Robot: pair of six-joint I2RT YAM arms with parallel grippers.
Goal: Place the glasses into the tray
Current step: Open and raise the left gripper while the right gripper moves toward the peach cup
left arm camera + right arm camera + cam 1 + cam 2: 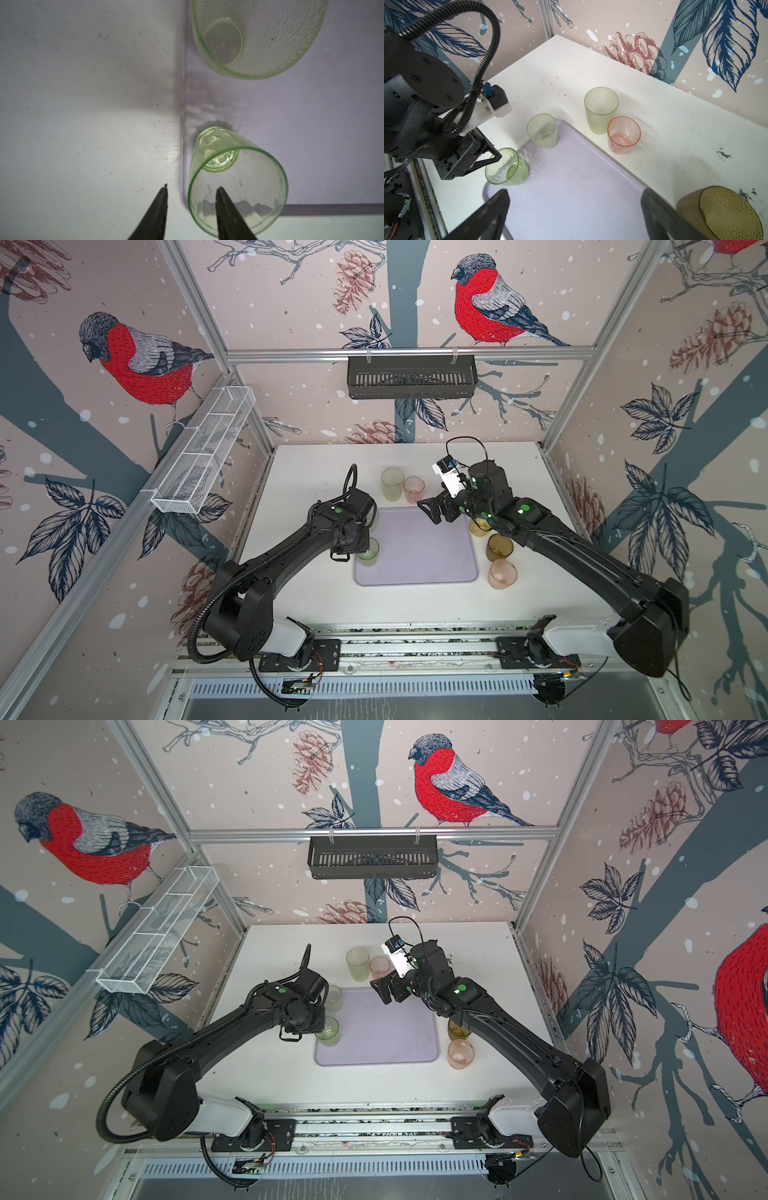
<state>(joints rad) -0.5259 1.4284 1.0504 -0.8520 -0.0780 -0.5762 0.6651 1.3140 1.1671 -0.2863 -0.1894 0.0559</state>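
Where the smooth pale green translucent tumbler (249, 176) stood upright in a corner of the flat lavender plastic tray (311, 145), the left tool (192, 188) straddled its rim, jaws partly parted, gripping nothing. Step judged: release. Next called for a straight lift clear. Right tool (575, 194) hung wide open, empty.

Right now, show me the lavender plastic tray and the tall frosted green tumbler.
lavender plastic tray (432, 551): in a top view, bare floor.
tall frosted green tumbler (392, 489): in a top view, side wall.

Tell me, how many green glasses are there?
3. A tall frosted green glass stands on the table behind the tray; a dimpled green glass in the tray's far left corner; a smooth green glass at its left edge. Others may be hidden.
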